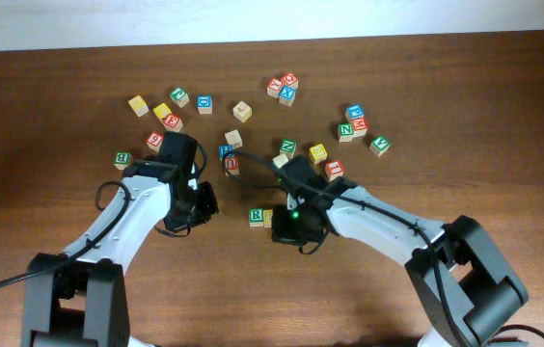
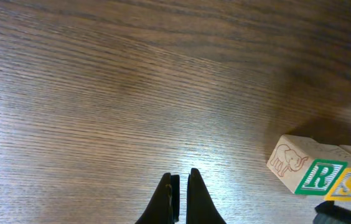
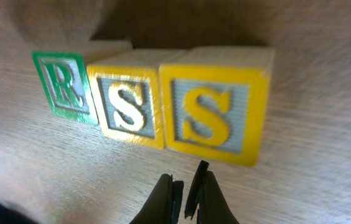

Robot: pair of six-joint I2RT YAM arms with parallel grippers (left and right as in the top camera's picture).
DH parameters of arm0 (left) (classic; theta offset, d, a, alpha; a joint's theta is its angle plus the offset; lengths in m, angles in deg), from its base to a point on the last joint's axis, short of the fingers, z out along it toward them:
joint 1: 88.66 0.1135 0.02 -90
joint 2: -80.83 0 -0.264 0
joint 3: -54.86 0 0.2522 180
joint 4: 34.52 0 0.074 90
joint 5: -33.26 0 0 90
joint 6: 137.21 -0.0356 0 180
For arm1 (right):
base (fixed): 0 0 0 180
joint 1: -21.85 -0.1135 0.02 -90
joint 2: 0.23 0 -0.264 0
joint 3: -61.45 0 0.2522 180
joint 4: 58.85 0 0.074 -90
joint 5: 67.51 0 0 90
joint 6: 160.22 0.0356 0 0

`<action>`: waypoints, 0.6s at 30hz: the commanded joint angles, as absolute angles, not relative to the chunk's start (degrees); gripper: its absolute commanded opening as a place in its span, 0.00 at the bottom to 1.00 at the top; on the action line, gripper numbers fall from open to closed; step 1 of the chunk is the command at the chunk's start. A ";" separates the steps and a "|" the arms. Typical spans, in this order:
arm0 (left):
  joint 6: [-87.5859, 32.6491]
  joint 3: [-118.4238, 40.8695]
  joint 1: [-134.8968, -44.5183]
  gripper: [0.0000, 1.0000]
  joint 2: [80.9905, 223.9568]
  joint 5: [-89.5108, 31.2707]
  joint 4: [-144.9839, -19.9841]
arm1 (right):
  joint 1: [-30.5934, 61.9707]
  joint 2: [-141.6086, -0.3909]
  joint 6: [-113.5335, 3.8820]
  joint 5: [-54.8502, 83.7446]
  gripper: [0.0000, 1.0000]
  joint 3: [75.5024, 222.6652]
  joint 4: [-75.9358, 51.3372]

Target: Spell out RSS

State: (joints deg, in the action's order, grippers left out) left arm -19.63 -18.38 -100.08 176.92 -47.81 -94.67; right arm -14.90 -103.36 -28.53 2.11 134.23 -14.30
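R cube (image 3: 63, 84): wooden, square, green-edged, white face; heads the row.
first S cube (image 3: 126, 106): yellow-edged, hatched grey face; touching R cube.
second S cube (image 3: 210, 115): same, touching the first.
right gripper (image 3: 185, 179): fingers closed, empty, pointing at the S's.
left gripper (image 2: 182, 182): closed, empty, low over the grained table (image 2: 101, 93), apart from R cube.

Overhead looks down at a slant; close wrist views share R cube (image 3: 63, 84).
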 commanded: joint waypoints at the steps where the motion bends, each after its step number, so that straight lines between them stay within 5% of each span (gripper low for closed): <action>1: -17.88 -17.97 -99.73 0.00 176.33 -50.47 -95.83 | -16.39 -102.88 -26.59 5.82 0.04 134.01 -14.82; 18: -17.88 -17.97 -98.88 0.00 176.33 -50.80 -96.57 | -18.33 -102.88 -25.49 9.69 0.04 134.01 -18.36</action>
State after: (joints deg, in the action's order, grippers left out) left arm -18.63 -18.36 -99.14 176.92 -50.15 -96.51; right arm -17.89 -103.36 -26.26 8.38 134.23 -18.04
